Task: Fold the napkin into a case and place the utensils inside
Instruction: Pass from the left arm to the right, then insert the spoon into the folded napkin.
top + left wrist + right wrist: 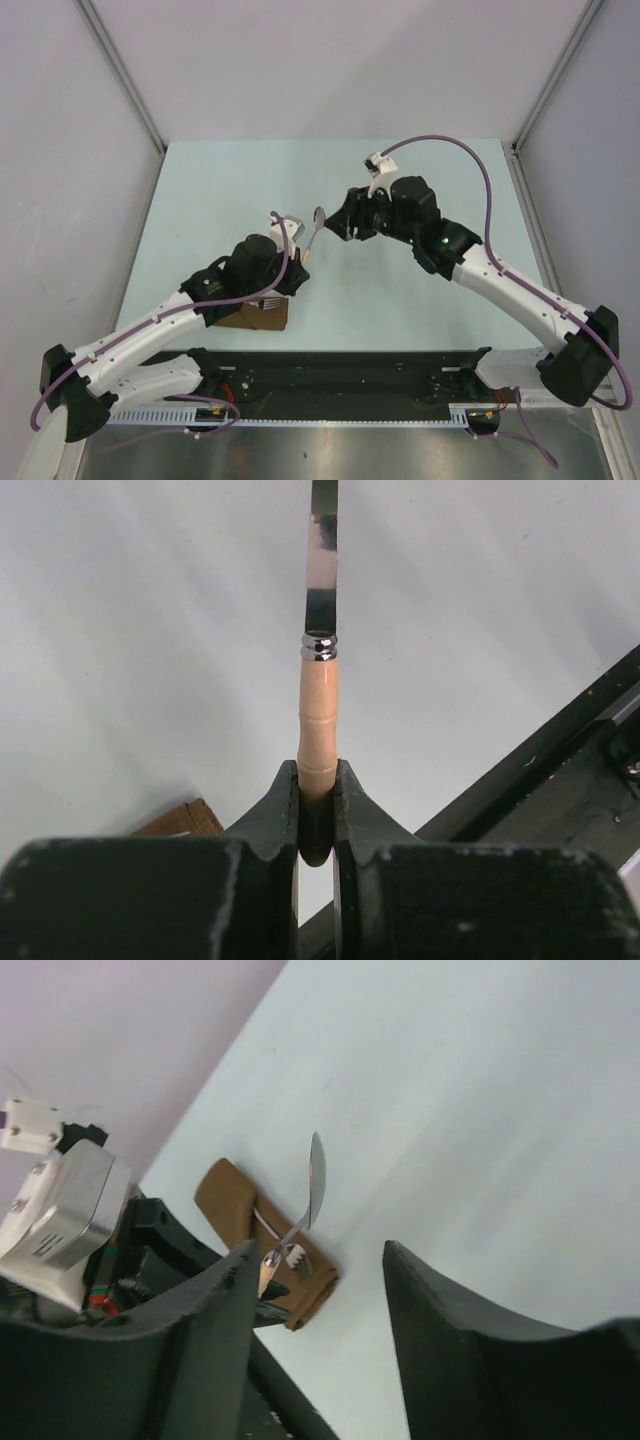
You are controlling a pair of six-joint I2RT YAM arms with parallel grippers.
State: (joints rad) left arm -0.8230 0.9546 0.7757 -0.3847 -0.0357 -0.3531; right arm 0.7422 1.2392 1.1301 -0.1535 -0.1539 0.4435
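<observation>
Top external view: case (257,318) folded, spoon (314,232) not yet in.
Left gripper (318,810) clamps the spoon's handle aloft near the brown case; right gripper (320,1250) gapes empty; the fork (292,1254) seems tucked in.

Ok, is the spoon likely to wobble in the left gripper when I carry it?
Probably stiff: the spoon has a metal stem and a solid-looking handle. The left gripper pinches only the handle's end, so it could pivot under its own overhang. The handle looks round and smooth, so it may twist.
</observation>
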